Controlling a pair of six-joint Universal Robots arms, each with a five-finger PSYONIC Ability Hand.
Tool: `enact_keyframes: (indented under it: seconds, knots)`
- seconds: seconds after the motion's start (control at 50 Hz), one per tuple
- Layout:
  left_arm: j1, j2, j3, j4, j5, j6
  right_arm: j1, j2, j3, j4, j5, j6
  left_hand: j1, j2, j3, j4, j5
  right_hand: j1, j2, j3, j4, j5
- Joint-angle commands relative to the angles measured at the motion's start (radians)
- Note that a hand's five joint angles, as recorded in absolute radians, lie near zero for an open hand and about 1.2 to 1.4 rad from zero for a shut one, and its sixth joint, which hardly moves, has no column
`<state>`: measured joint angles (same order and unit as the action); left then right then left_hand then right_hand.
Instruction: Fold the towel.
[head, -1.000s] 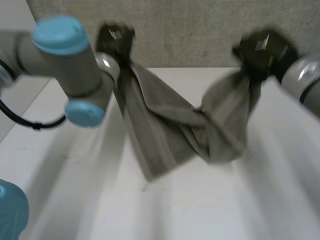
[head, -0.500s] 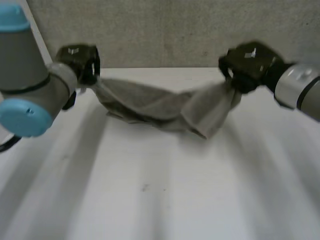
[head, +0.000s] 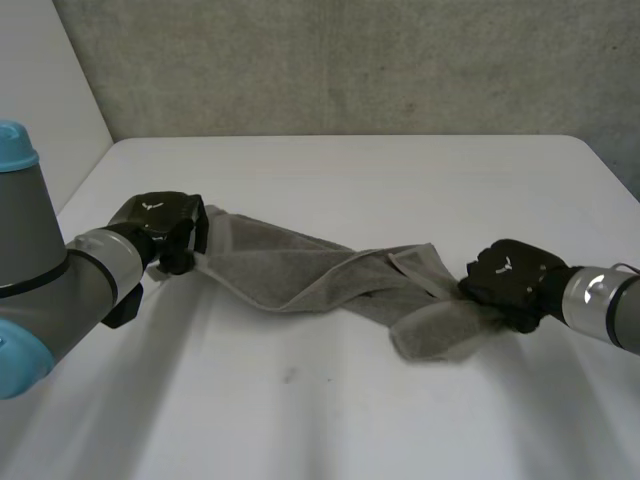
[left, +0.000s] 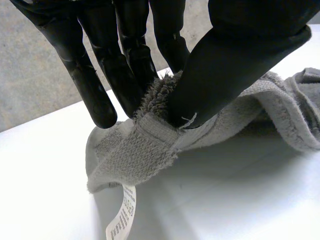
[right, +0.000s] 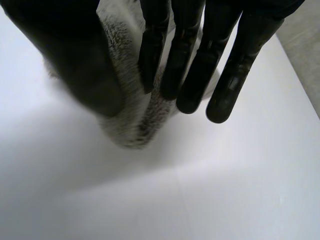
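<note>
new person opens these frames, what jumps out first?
A grey towel is stretched as a twisted, rumpled band across the white table between the two hands. The left hand pinches one end between thumb and fingers, with a white care label hanging just below its grip. The right hand pinches the opposite end, low near the table.

White table (head: 330, 420): twisted grey towel (head: 300, 275) lying across.
</note>
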<state>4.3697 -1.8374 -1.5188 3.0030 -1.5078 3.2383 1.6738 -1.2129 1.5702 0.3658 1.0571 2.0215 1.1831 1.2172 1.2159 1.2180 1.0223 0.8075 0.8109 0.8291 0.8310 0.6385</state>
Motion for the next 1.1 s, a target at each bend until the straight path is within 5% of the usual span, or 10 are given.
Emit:
enact_keyframes:
  seconds: [0.02, 0.3, 0.5, 0.72, 0.94, 1.1]
  knots:
    - [-0.001, 0.052, -0.037, -0.001, 0.012, 0.000, -0.040, -0.060, 0.051, 0.007, -0.049, -0.089, 0.213, 0.179, 0.180, 0.178, 0.199, -0.238, -0.241, -0.260, -0.262, -0.244]
    - [0.001, 0.198, -0.101, -0.001, 0.044, 0.002, -0.060, -0.063, -0.151, -0.016, -0.082, 0.530, 0.213, 0.179, 0.180, 0.178, 0.199, -0.338, -0.341, -0.360, -0.361, -0.343]
    - [-0.010, 0.254, -0.129, -0.001, 0.046, 0.002, 0.101, 0.108, -0.395, -0.007, 0.039, 0.805, 0.213, 0.179, 0.180, 0.178, 0.199, -0.329, -0.332, -0.351, -0.353, -0.335]
    - [-0.013, 0.254, -0.146, 0.000, 0.046, 0.002, 0.280, 0.428, -0.761, 0.060, 0.076, 0.985, 0.213, 0.179, 0.180, 0.178, 0.199, -0.344, -0.347, -0.365, -0.367, -0.349]
    - [-0.012, 0.279, -0.142, 0.002, 0.046, 0.002, 0.323, 0.745, -1.140, 0.189, 0.084, 1.025, 0.213, 0.179, 0.180, 0.178, 0.199, -0.317, -0.321, -0.339, -0.341, -0.323]
    - [0.001, 0.279, -0.141, 0.008, 0.046, 0.002, 0.330, 0.812, -1.219, 0.197, 0.119, 1.011, 0.213, 0.179, 0.180, 0.178, 0.199, -0.151, -0.154, -0.172, -0.174, -0.156]
